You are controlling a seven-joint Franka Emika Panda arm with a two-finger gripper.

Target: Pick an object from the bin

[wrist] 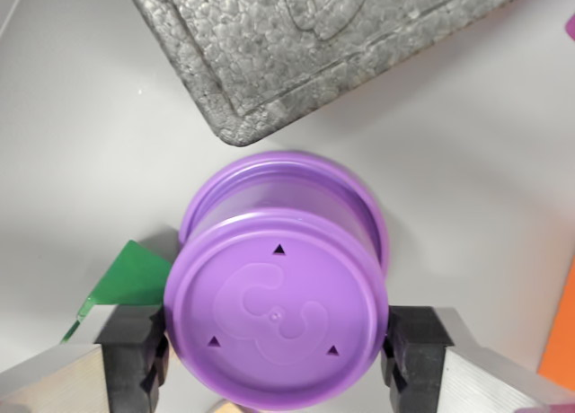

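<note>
The purple plastic cup sat squarely between the two black fingers, its flat base turned toward the wrist camera, so that the embossed swirl and three small triangular marks on the bottom faced the lens. Its wider rim lay farther off, toward the pale floor of the bin. That orientation suggested a grasp across the cup's body near the base, where the wall is stiffest and the pads can bear on opposite sides (a sensible choice for a thin plastic cup that would flex nearer the rim).

The gripper stood at roughly the cup's own width: the pad at the wrist view's left was touching or all but touching the base edge, and the one at the right met the opposite edge in the same way. It looked closed onto the cup, though how firmly could not be told.

Whether the cup was lifted clear of the bin floor was not plain from this single view. A grey metal-looking embossed object lay beyond the cup, apart from it. A green flat piece showed beside the left finger, and an orange object at the right edge.
</note>
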